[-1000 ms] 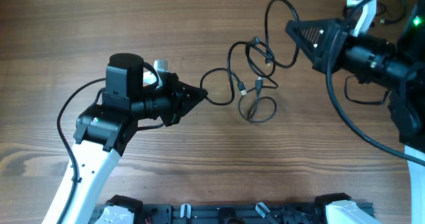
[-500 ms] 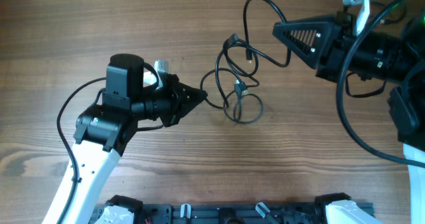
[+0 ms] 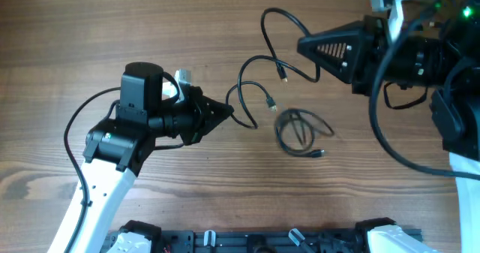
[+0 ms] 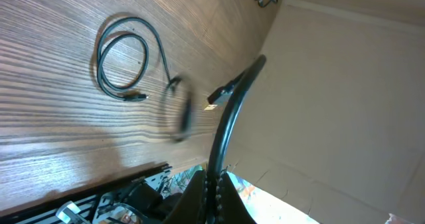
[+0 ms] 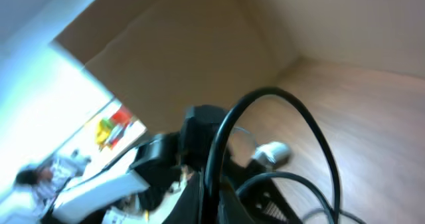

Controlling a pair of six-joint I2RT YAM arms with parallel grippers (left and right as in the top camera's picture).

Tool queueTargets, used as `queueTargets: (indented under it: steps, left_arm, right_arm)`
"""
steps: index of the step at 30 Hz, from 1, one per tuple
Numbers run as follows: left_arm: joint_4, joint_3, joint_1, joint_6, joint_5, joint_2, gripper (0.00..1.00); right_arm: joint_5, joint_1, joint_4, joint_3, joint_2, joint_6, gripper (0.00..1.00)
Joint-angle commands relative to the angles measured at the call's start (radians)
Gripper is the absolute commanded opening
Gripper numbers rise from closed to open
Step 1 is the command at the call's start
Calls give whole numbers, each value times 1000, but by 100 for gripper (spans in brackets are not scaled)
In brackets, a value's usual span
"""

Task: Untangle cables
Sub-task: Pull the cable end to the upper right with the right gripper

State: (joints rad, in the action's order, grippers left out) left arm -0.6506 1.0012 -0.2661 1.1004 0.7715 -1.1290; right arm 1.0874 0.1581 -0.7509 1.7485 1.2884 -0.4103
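A thin black cable hangs between my two grippers over the wooden table (image 3: 150,28). My left gripper (image 3: 229,112) is shut on one black cable (image 3: 241,84) that curves up and ends in a free plug (image 3: 270,103). In the left wrist view this cable (image 4: 229,117) rises from the jaws (image 4: 214,191). My right gripper (image 3: 301,45) is shut on the same black cable (image 3: 264,16), which loops up and left, its other plug (image 3: 283,78) dangling. It also shows in the right wrist view (image 5: 265,94), leaving the jaws (image 5: 211,197). A separate coiled cable (image 3: 300,133) lies flat on the table and shows in the left wrist view (image 4: 123,61).
The left arm's black and white body (image 3: 127,140) fills the left front of the table. The right arm and its own wiring (image 3: 420,58) fill the right side. A black rail (image 3: 255,242) runs along the front edge.
My right gripper has moved left with its cable. The knot in the middle has come apart, and a coil now lies loose on the table to the right. My left gripper has stayed put.
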Motion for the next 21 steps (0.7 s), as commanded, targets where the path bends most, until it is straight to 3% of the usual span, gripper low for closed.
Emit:
queueTargets:
  steps: [1, 5, 7, 15, 17, 21]
  left_arm:
    - [2, 0, 6, -23, -9, 11, 4]
    - [-49, 0, 29, -23, -87, 11, 4]
    - [-158, 0, 56, -20, -263, 11, 4]
    - [-318, 0, 62, -19, -723, 11, 4]
    - [-339, 0, 62, -16, -796, 11, 4]
    - [-345, 0, 62, -16, -871, 11, 4]
  right_arm:
    - [-410, 2, -127, 11, 18, -207, 4]
    - [-978, 2, -357, 11, 55, -255, 4]
    - [-1184, 2, -431, 11, 88, -249, 4]
    - [-1446, 1, -486, 11, 243, -229, 4]
    - [-1449, -4, -483, 11, 295, -146, 4]
    - [-1446, -85, -484, 11, 367, -112, 4]
